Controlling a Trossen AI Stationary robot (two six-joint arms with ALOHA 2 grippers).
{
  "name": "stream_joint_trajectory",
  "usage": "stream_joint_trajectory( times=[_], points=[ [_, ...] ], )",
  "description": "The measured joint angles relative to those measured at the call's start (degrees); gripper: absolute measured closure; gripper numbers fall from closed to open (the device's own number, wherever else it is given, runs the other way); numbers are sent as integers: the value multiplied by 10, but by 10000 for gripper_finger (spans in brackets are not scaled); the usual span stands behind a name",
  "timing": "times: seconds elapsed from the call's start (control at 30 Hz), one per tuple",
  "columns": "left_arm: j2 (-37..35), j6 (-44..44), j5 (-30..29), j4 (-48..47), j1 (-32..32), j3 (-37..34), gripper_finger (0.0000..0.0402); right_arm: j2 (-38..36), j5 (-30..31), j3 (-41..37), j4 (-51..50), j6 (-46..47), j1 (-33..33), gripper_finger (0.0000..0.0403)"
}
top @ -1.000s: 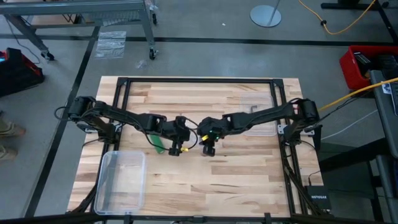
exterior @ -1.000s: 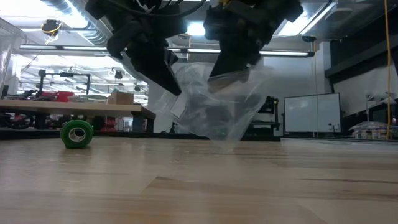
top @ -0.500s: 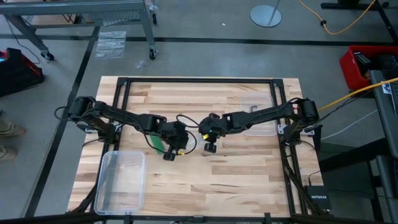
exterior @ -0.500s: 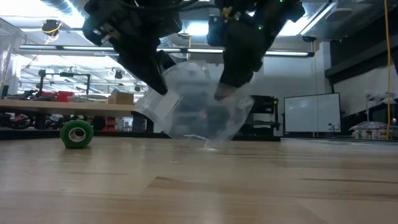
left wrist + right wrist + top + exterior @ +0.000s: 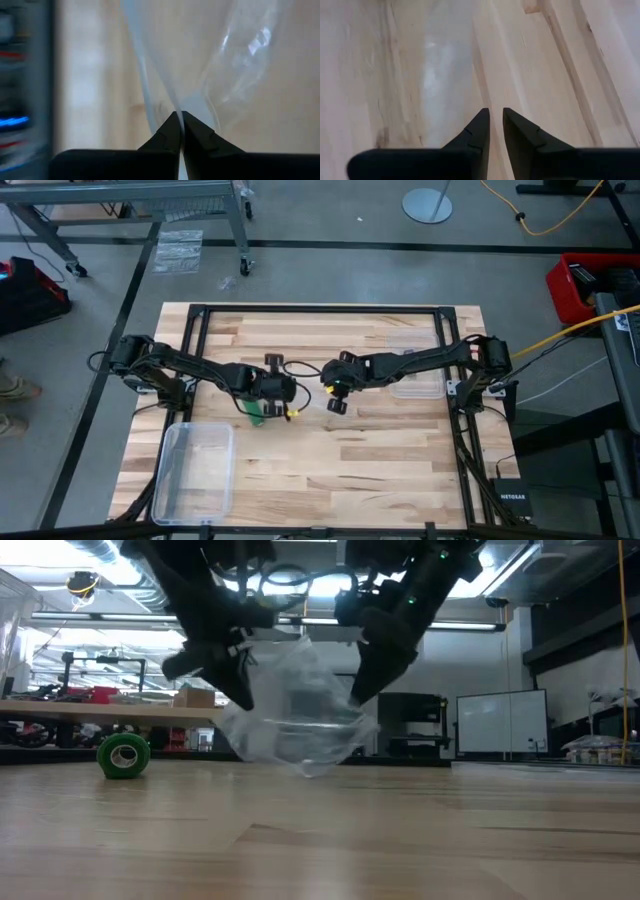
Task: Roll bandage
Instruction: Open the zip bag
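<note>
The bandage is a small green roll (image 5: 123, 754) that rests on its curved side on the table, its hole toward the low camera. In the high view it shows as a green patch (image 5: 257, 416) beside my left gripper (image 5: 281, 408). A crinkly clear plastic bag (image 5: 296, 720) hangs between my left gripper (image 5: 236, 692) and my right gripper (image 5: 362, 692) near the table's middle. Both grippers are shut on the bag. My right gripper also shows in the high view (image 5: 337, 403). My left gripper pinches the bag's upper edge (image 5: 176, 102) between its two fingertips, slanting down from above. The film fans out from the tips, gathered into folds. The bag hangs below, its bottom (image 5: 312, 770) close over the table. My right gripper holds the bag's opposite upper edge (image 5: 352, 705), slanting down from above. In the right wrist view only a narrow slit stays between its fingers (image 5: 479, 125), and the clear film hardly shows there. The bag sags slack between the two grippers.
A clear plastic box (image 5: 195, 470) stands at the table's near left. A flat clear plastic piece (image 5: 418, 383) lies at the right, under my right arm. Bare wood lies toward the near edge (image 5: 350, 480).
Both grippers have gone toward the table's far edge with the bag, and my left gripper has turned about. The bag has sunk between them and spread wider and flatter. The green roll has stayed in place.
</note>
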Motion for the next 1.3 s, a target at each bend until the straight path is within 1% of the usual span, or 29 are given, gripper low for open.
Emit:
stream_joint_trajectory(
  times=[0.03,0.1,0.17,0.23,0.33,0.43,0.53,0.67,0.73,0.9,1.07,1.17,1.3],
  points=[
    [0,4,-27,0,0,0,401,0,3,0,4,0,0,345],
    [0,6,-51,12,0,0,401,0,4,0,18,0,0,345],
    [0,3,-52,33,-1,0,401,0,3,0,31,0,0,345],
    [0,-2,-39,46,-1,0,401,0,-4,0,29,0,0,345],
    [0,-17,16,39,6,0,401,0,-37,0,0,1,0,345],
    [0,-45,103,42,15,0,401,0,-64,0,-38,1,0,345],
    [1,-60,175,73,18,0,401,0,-77,0,-74,2,0,345],
    [1,-71,248,130,18,0,401,-1,-77,0,-120,1,1,345],
    [1,-93,250,145,20,0,401,-1,-77,0,-152,1,1,345],
    [1,-130,211,143,35,0,401,-1,-77,1,-227,19,0,345],
    [-3,-114,195,147,56,0,401,-1,-77,2,-260,66,0,345],
    [-6,-99,196,148,69,1,401,-1,-77,3,-301,71,-1,345],
    [-6,-80,201,152,79,2,401,-11,-99,5,-358,60,-1,345]
  ],
)
